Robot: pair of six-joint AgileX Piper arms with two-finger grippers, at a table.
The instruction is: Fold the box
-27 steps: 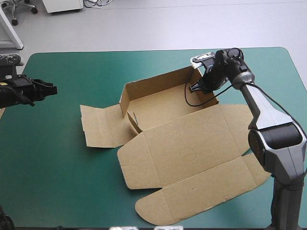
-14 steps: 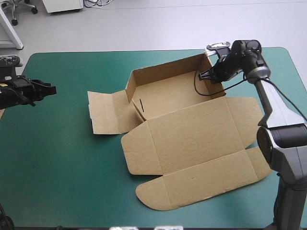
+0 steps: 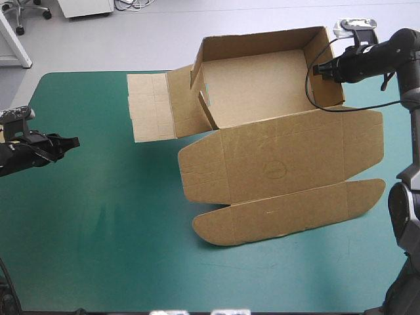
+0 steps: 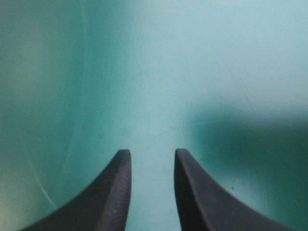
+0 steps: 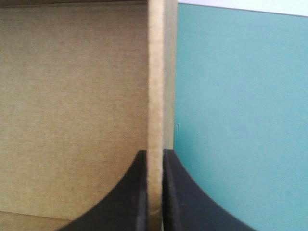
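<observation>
The brown box (image 3: pixel 262 98) hangs lifted and tilted over the far right part of the table, its tray walls raised, the lid (image 3: pixel 289 177) and a side flap (image 3: pixel 147 105) spread out flat. My right gripper (image 3: pixel 319 69) is shut on the tray's right wall, and in the right wrist view that wall's edge (image 5: pixel 155 96) runs straight up from between the fingers of the right gripper (image 5: pixel 155 159). My left gripper (image 3: pixel 73 141) hovers over the table's left edge, far from the box. In the left wrist view the left gripper (image 4: pixel 152 156) stands open over bare teal-green cover.
The box's shadow falls on the teal-green cover (image 3: pixel 118 223) beneath and to the left of it. Bare cover stretches across the near and left parts of the table.
The right arm has raised the box off the table and carried it toward the far right edge, tilting it. The left gripper has shifted slightly lower at the left edge.
</observation>
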